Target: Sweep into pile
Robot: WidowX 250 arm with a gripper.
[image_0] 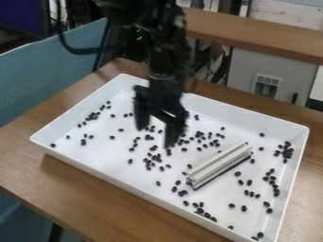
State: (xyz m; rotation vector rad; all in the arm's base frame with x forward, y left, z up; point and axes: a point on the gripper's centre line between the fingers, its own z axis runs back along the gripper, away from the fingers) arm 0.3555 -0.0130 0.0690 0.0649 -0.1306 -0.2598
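Note:
The black gripper [157, 132] hangs over the middle-left of the white tray [107, 171], its two fingers apart with a gap between them. Right of the gripper, a light metal bar with a dark lower edge, the sweeping tool [219, 164], lies on the tray floor at a diagonal, apart from the fingers. Small black beans [153, 159] are scattered over the tray, with looser clusters at the left side, in the middle, along the right wall and near the front edge. Some of the tray floor behind the gripper is hidden.
The tray's raised walls surround the beans and tool. It stands on a brown wooden table [82, 196]. A teal panel [47, 66] stands at the left, and a wooden ledge [252, 33] runs behind, above a grey cabinet [277, 71].

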